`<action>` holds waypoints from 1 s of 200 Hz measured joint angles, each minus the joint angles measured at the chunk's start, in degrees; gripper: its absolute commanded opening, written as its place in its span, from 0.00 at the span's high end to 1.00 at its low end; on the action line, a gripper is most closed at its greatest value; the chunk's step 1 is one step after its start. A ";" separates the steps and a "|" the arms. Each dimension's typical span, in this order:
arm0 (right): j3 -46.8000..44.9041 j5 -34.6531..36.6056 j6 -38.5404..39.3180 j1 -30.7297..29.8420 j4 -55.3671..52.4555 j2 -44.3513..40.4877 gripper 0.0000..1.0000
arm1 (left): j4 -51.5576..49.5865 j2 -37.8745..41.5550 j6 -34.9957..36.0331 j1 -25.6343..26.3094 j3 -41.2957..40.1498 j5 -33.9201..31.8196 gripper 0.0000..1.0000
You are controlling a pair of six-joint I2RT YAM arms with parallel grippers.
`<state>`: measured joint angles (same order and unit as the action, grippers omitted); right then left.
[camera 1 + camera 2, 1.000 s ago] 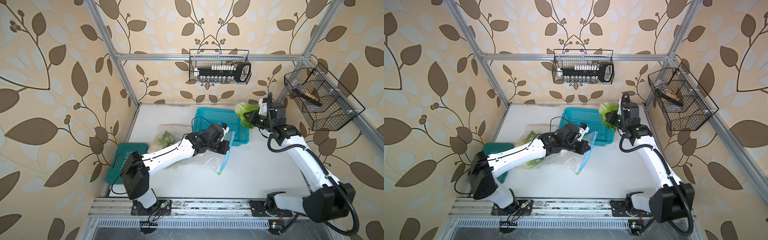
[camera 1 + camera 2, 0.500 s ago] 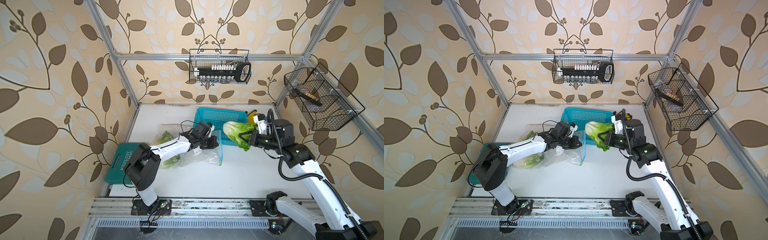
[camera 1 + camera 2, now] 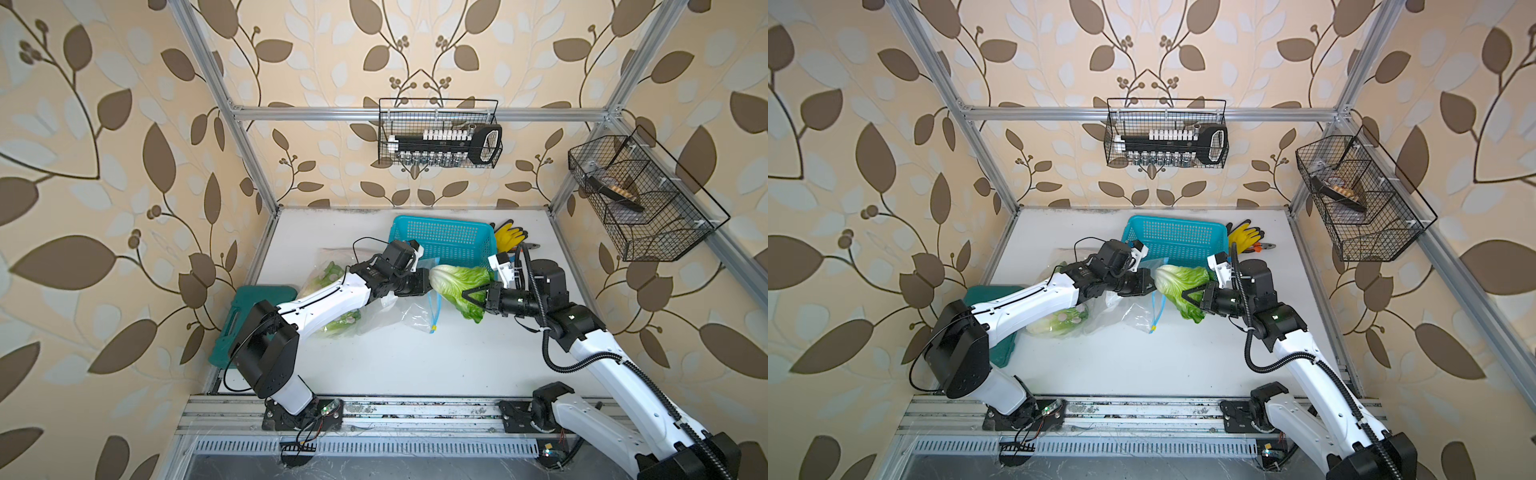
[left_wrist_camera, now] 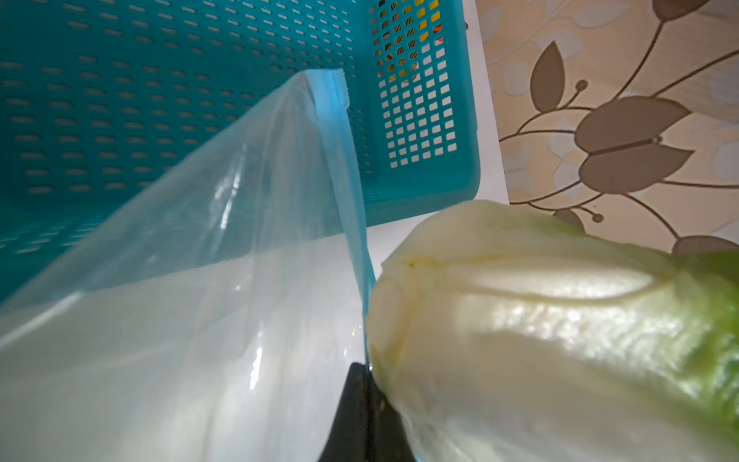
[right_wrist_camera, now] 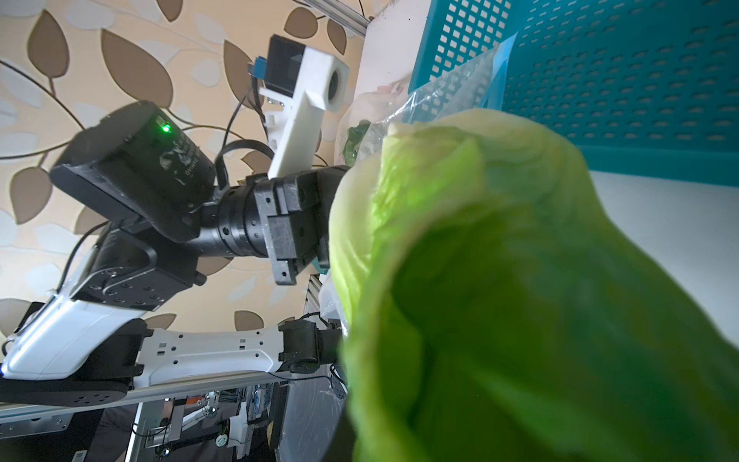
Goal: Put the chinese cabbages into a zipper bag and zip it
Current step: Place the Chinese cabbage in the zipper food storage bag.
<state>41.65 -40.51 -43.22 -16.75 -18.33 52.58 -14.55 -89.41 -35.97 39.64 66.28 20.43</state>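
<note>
**Cabbage brought to the bag's mouth**

Swinging down from beside the far right corner of the basket (image 3: 440,221), where it was a second ago, the right arm now holds its cabbage (image 3: 455,280) at the mouth of the bag (image 3: 413,313). This is a little further left and lower than half a second back. Over that second the left gripper (image 3: 420,286) has drawn slightly leftward, and it has barely shifted in the last half.

At the far left a green case (image 3: 249,307) lies on the table (image 3: 415,365), partly under the left arm. That arm rises from its front-left base, and its white link stretches rightward and back across the bag. The wrist is bent so the gripper points right. Under the link, cabbages (image 3: 1057,324) show through the plastic at the bag's left end.

The left gripper is clamped on the bag's rim and holds it lifted. In the left wrist view the blue zip strip (image 4: 344,160) runs down into the black fingers (image 4: 356,412). The cabbage's white stalk end sits close against them, outside the bag and in front of the basket.

The right gripper (image 3: 471,297) is closed around the cabbage's green leafy half, with the stalk pointing left. Behind it the forearm lies level and reaches leftward. The rest of the arm slopes down to its front-right base.

Yellow gloves (image 3: 509,239) lie beside the basket's right end.
</note>
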 measured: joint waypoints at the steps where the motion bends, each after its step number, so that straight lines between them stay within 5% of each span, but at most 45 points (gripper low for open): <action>1: -0.09 0.00 0.00 -0.02 0.07 0.00 0.99 | -0.22 0.04 0.02 0.00 0.02 -0.02 1.00; 141: -3.04 -0.68 5.22 -2.80 -6.60 -4.20 1.00 | -2.16 0.76 0.00 -0.15 6.51 -4.15 1.00; 200: -3.45 -3.13 5.95 -2.64 -7.15 -4.02 1.00 | -4.94 -0.72 3.89 9.97 12.92 -4.17 1.00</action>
<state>38.20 -43.64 -37.28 -19.40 -25.47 48.56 -19.49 -90.13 -32.08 49.60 79.20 16.25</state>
